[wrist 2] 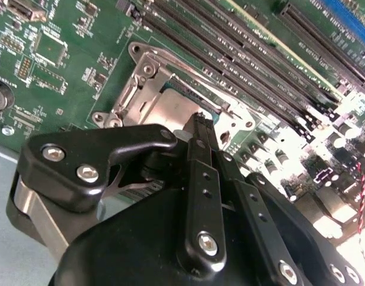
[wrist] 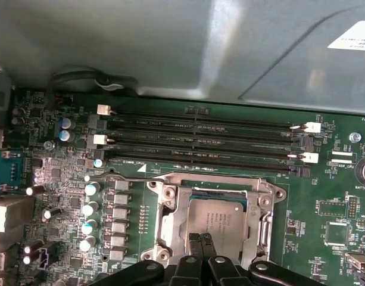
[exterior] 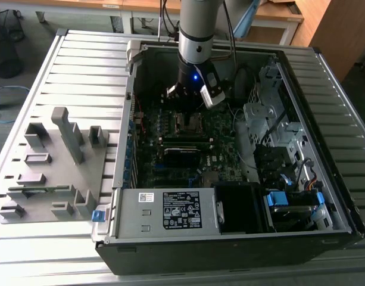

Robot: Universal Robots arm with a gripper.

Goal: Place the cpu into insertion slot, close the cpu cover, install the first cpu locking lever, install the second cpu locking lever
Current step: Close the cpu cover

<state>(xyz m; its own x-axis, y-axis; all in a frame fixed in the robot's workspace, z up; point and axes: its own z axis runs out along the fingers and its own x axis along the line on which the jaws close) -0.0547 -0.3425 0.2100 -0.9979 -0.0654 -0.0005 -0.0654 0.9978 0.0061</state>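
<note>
While narrow, empty hand (wrist: pixel 200 239) is hovering over seated cpu (wrist: pixel 221 219), it is looking light, stiff, fragile; edges likely safest hold.

Robotics lab or test workshop, set in office-type room. Evidence: desktop computer case (exterior: pixel 230 250) lying open on slatted metal bench (exterior: pixel 87 53), boards and wiring exposed. Grey fixture tray (exterior: pixel 51 173) with moulded part holders beside case, toward exterior view's left. My arm (exterior: pixel 197 30) reaching down into case; my gripper (wrist: pixel 199 238) close over bare green circuit board (wrist: pixel 325 196) in first wrist view. Behind bench: wooden desks (exterior: pixel 277 15), wooden cabinet (exterior: pixel 337 30) at exterior view's right. Black mesh wastebasket (exterior: pixel 5 44) on floor at far corner, exterior view's left.
</note>
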